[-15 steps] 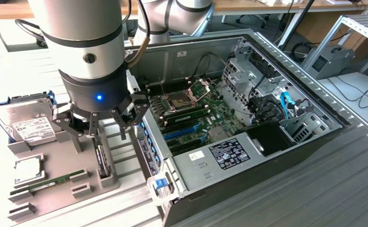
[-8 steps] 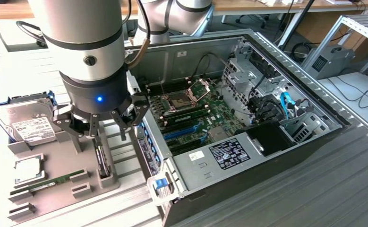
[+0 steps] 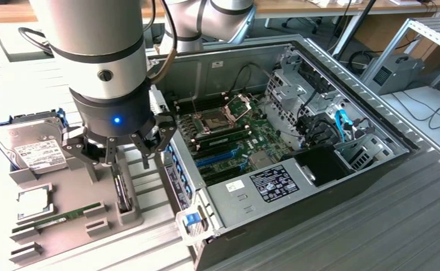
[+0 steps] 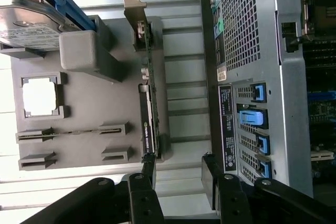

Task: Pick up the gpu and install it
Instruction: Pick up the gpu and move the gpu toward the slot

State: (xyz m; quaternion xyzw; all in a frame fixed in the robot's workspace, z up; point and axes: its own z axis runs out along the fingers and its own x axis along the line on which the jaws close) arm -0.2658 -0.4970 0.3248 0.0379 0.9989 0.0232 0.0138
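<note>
**Gripper.** The gripper (image 3: 125,157) (image 4: 179,178) is found open, with its fingers (image 4: 148,174) spread wide and nothing held between them. It is positioned above the gap between the gray holder tray (image 3: 77,186) (image 4: 94,108) and the computer case, with only its left finger in line with the gpu. Contact with the card cannot be confirmed.

**Task item.** The gpu (image 3: 121,191) (image 4: 148,106) is seated on edge in a slot along the side of the tray nearest the computer case. Its silver end bracket (image 4: 134,4) is seen at the end far from the gripper. It has not been lifted.

**Surroundings.** Also held in the tray are a hard drive (image 3: 31,144) (image 4: 26,24) in a blue frame, a square processor chip (image 3: 35,203) (image 4: 39,98) and a narrow memory stick (image 3: 61,217) (image 4: 71,134). All three lie apart from the card.

**Obstructions.** The open computer case (image 3: 212,65) (image 4: 247,35) is laid on its side just beside the tray, at the exterior view's right. Its perforated rear wall stands between the card and the motherboard (image 3: 227,135). Blue expansion slots (image 3: 216,158) are exposed on the board. Blue cables (image 3: 343,127) are noted near the drive cage at the far side of the case. The tray's raised slot supports flank the card closely.
</note>
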